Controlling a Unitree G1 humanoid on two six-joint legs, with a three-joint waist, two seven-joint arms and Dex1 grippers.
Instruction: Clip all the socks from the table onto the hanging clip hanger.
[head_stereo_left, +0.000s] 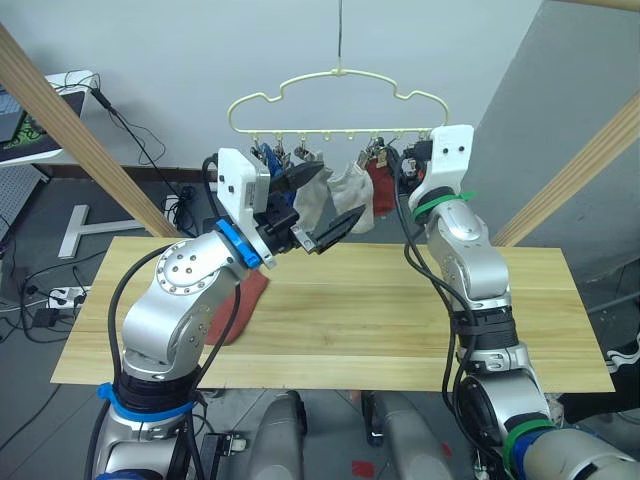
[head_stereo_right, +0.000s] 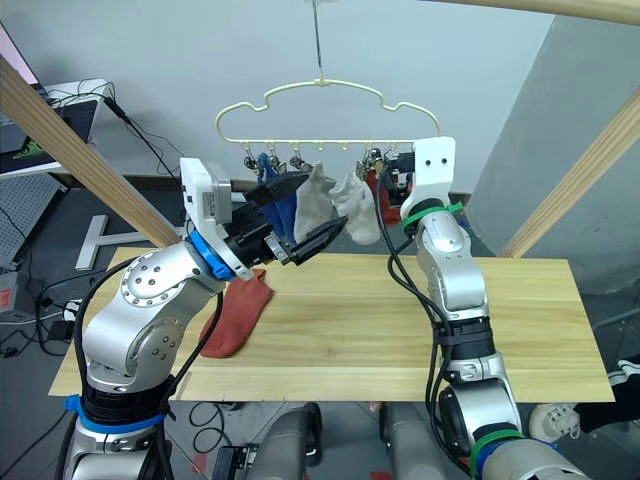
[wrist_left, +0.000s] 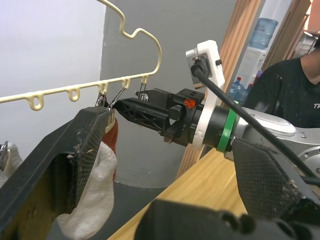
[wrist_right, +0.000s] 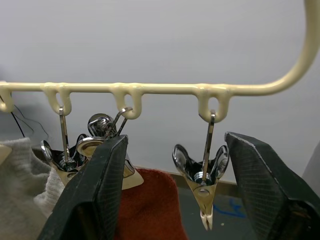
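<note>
1 red sock (head_stereo_right: 238, 313) on table (head_stereo_right: 400, 320), 2 grippers

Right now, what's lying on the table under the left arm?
One rust-red sock lies flat on the table, near its left end. In the left eye view the left arm covers most of it. Whether anything else lies beneath the arm cannot be seen.

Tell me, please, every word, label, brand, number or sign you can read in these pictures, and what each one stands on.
No text can be read in full.
Person's black shirt: white lettering cut off by the picture's edge, unreadable.
Water bottle: no label legible.
Left gripper, right gripper, clip hanger, table: no markings.
</note>
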